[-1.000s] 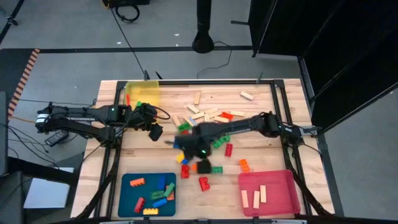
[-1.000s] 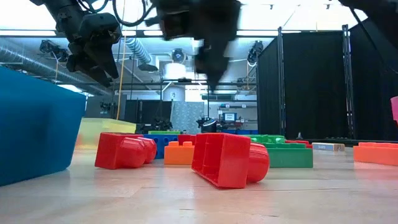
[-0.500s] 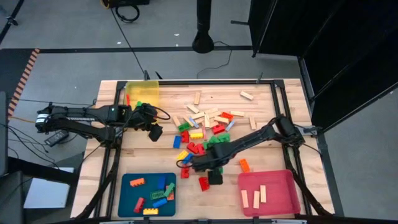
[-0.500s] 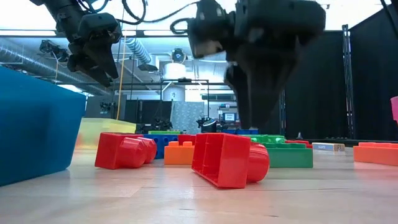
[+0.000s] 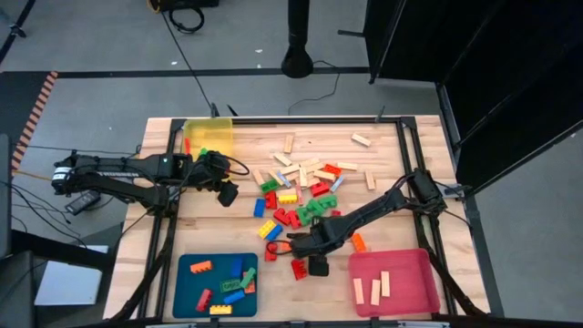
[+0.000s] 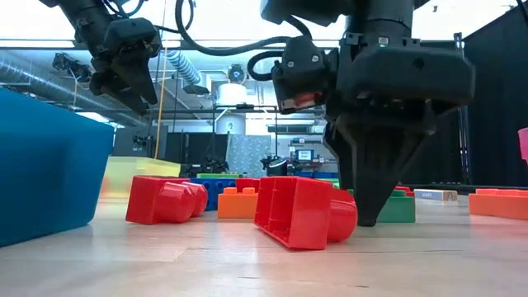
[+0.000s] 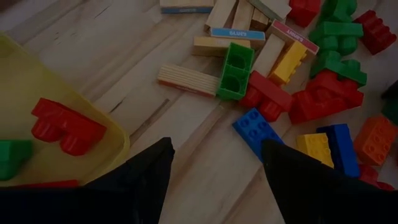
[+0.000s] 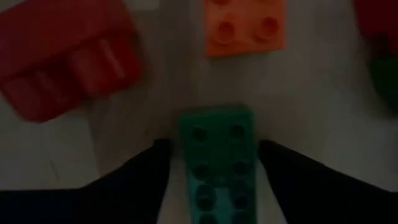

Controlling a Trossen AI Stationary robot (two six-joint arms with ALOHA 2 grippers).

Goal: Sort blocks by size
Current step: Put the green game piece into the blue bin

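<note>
On wooden table [image 5: 383,173]: right gripper [image 8: 216,163] open astride green brick [image 8: 217,155] for sorting pickup; left gripper [image 7: 214,163] open near yellow tray [image 5: 211,137].

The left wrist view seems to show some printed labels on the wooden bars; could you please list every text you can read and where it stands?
Blue label on a wooden bar: print too blurred to read.
Red label on another wooden bar: also too blurred to read.
Blue strip on the bar at the picture's edge: no letters legible.
No other text is readable in any view.
</note>
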